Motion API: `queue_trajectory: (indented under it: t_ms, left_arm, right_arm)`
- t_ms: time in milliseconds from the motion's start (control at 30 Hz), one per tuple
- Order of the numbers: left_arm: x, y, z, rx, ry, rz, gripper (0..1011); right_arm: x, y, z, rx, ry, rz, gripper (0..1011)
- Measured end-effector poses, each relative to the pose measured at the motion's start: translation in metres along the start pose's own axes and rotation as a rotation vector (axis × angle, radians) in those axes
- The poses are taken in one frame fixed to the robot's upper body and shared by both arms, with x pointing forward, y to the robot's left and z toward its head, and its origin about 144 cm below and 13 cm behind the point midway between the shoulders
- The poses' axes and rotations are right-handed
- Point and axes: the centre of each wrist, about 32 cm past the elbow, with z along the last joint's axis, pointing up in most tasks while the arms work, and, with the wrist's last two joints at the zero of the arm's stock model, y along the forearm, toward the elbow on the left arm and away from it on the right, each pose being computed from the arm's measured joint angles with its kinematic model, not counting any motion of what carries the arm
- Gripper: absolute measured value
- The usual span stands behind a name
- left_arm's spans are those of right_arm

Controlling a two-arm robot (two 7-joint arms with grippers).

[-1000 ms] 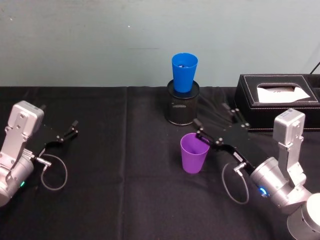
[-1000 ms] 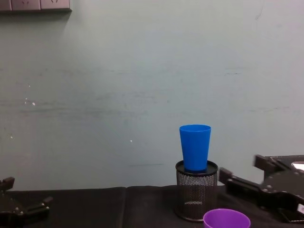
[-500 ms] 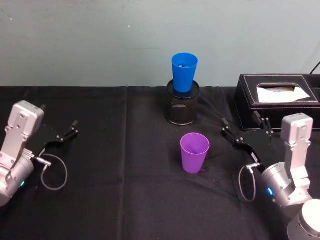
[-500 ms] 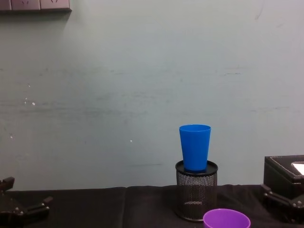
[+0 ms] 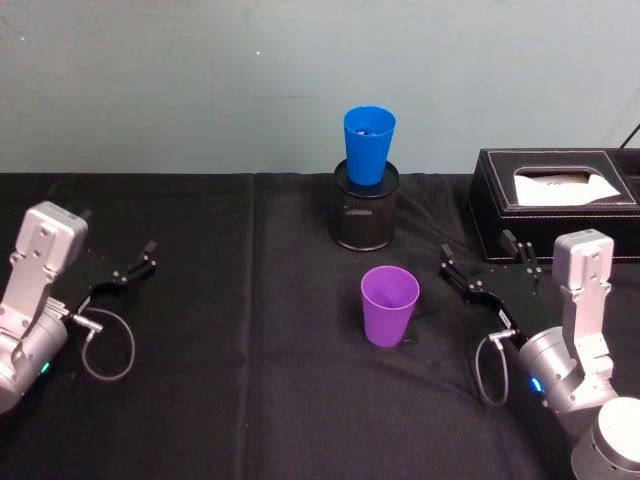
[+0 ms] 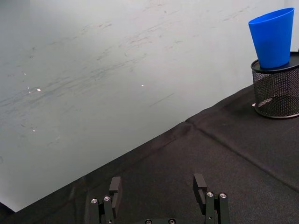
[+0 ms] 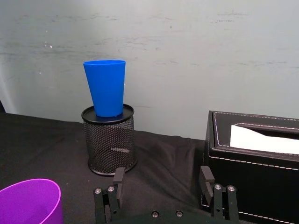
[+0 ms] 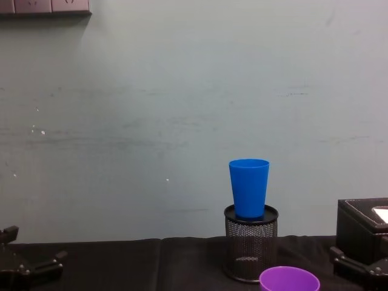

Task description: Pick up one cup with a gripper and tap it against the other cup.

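1. Standing upright on the black tablecloth, the tapered purple plastic tumbler is ungrasped, in front of the black wire-mesh pen holder.
2. The smooth bright blue plastic tumbler sits upright on top of that holder, apart from the purple one.
3. The right gripper, fingers spread wide and empty, hovers beside the purple tumbler, near the black tissue box.
4. The left gripper rests parked at the table's left, fingers apart and empty.
5. Judging by this layout, grasping, lifting and tapping all look finished.
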Motion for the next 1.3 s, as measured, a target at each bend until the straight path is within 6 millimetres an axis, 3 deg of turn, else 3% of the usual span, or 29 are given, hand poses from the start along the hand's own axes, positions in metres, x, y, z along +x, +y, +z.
queue_trajectory:
  t_ms: [1300]
  left_arm:
    - [0.0000,0.0000,0.0000,0.000,0.000,0.000,1000]
  right_arm:
    - [-0.0002,-0.0006,0.0016,0.007,-0.003,0.002,1002]
